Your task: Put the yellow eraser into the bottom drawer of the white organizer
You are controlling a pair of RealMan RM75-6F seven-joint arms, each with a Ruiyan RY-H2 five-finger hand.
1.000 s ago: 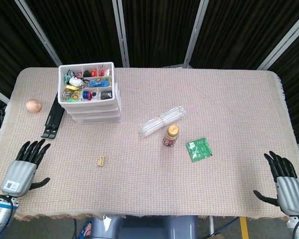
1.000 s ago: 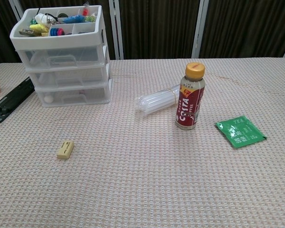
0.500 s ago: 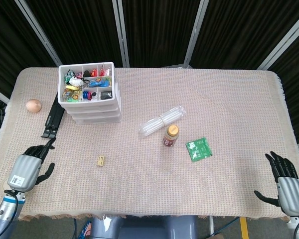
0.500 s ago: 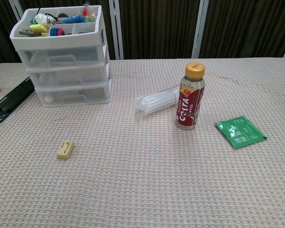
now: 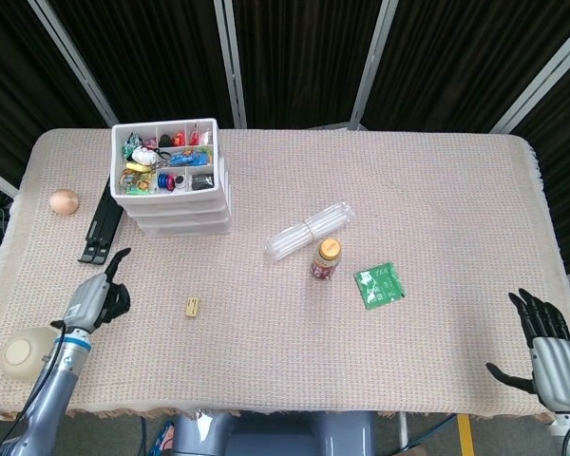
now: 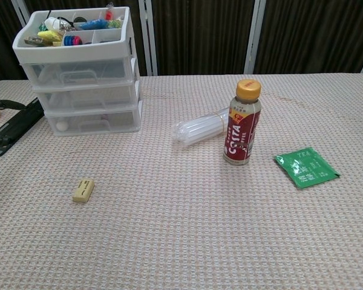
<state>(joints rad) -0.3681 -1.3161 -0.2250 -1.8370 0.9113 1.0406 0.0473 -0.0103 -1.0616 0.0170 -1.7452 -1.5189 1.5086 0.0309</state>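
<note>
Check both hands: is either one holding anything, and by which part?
Nothing is held. The left hand hangs over the cloth left of the eraser, apart from it. The right hand is at the table's right edge, fingers spread.

A pinkish-beige woven cloth with a fine grid pattern covers the table. On it the organizer is white with translucent drawers, its top tray full of multicoloured bits. In front of the organizer lies the pale yellow eraser. To the organizer's right stand a red-labelled bottle with an orange cap and a green packet.
</note>
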